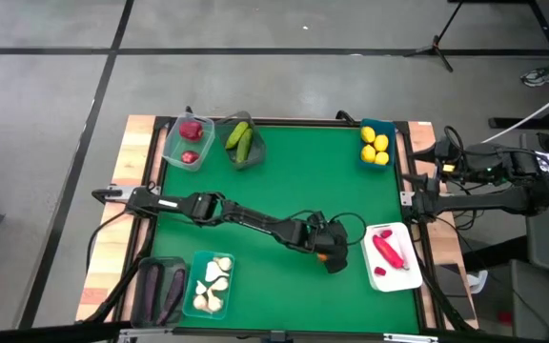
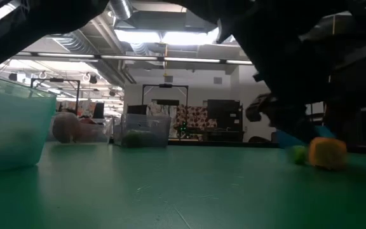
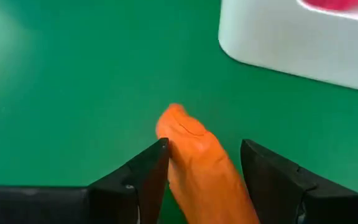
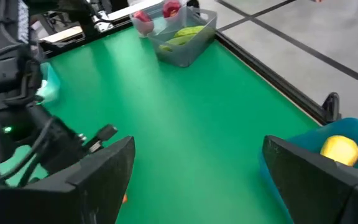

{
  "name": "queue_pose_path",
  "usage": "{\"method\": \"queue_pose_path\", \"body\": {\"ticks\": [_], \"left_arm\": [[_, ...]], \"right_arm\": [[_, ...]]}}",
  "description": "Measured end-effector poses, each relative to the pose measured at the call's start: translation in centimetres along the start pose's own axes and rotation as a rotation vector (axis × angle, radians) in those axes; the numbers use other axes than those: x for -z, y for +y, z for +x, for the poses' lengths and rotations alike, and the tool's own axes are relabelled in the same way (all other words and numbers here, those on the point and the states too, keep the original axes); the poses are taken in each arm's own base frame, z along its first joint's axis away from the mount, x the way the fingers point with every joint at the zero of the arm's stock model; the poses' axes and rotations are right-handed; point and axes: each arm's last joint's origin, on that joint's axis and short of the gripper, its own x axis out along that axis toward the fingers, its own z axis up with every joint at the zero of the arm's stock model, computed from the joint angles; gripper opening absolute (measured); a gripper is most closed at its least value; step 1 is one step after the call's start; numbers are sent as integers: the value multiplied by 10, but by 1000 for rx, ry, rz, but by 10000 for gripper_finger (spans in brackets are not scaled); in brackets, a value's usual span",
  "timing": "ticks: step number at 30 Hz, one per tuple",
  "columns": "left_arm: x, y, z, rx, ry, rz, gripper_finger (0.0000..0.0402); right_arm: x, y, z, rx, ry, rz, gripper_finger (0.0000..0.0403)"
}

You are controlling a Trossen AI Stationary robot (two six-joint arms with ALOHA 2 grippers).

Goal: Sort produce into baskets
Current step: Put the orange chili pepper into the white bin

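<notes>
From above, the left tool (image 1: 330, 255) reached across the green tabletop (image 1: 284, 181) toward its right edge, just beside the white tray (image 1: 396, 272) holding red peppers (image 1: 387, 250); only a sliver of orange showed under it. The left wrist view made that plain: the orange carrot (image 3: 201, 162) lay between the 2 fingers (image 3: 143, 174), which were still part open around it. The low view showed the carrot's end (image 2: 327, 153) resting on the surface under the dark arm. The right tool (image 4: 194, 180) waited at the right edge, released and grasping nothing. Along the far edge sat tubs of red fruits (image 1: 191, 131), cucumbers (image 1: 241, 140) and lemons (image 1: 375, 145); at the near left corner, eggplants (image 1: 160, 288) and garlic (image 1: 212, 284). The right wrist view caught 1 lemon (image 4: 339, 150) in its blue tub (image 4: 278, 180).
</notes>
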Motion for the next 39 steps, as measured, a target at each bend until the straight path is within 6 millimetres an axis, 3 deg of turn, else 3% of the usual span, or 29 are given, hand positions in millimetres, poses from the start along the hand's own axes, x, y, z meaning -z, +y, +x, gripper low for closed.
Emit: {"method": "queue_pose_path", "body": {"ticks": [8, 18, 21, 25, 32, 35, 39], "left_arm": [[12, 3, 12, -23, 49, -24, 188], [6, 2, 9, 0, 23, -26, 82], [-9, -2, 1, 54, -70, -17, 74], [-43, -9, -26, 144, -262, -28, 89], [-86, -18, -53, 293, -710, -84, 98], [-90, -15, -47, 336, -858, -132, 88], [-78, -2, -14, 413, -973, -212, 89]], "right_arm": [[0, 0, 0, -16, 6, 0, 351], [0, 0, 0, -15, 6, 12, 351], [0, 0, 0, -15, 6, 16, 351], [0, 0, 0, -14, 6, 16, 351], [0, 0, 0, -14, 6, 17, 351], [0, 0, 0, -15, 7, 17, 351], [2, 0, 0, -17, 25, 13, 351]]}}
